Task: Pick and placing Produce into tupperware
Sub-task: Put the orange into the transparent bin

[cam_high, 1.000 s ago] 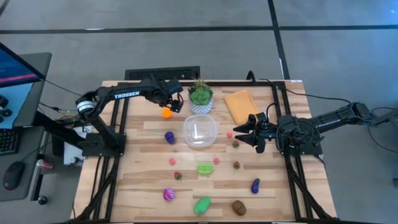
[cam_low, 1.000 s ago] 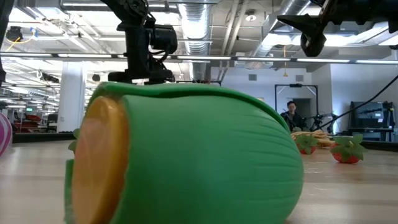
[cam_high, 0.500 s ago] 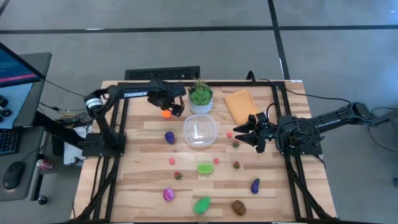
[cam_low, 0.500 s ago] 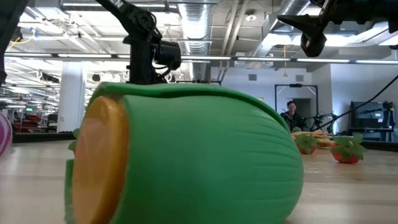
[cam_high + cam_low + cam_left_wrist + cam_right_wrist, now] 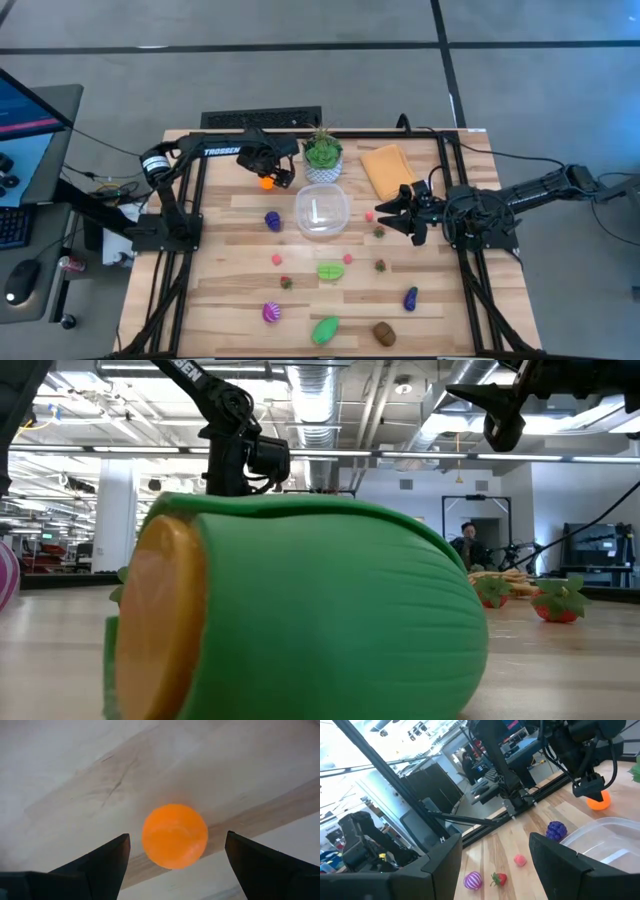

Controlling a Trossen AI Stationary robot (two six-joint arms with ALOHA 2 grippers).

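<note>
Orange toy fruit (image 5: 175,836) on table (image 5: 230,300), between fingers of left claw (image 5: 175,851), wide open, empty. Prob light, smooth, rolls; pinch across middle.

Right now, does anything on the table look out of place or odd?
Nothing is spilled or damaged. The only oddity: the green toy lies so close to the low camera that it hides most of the table there.

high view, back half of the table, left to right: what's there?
left gripper open over the orange ball → potted plant → tupperware → orange cloth → right gripper, open.
</note>
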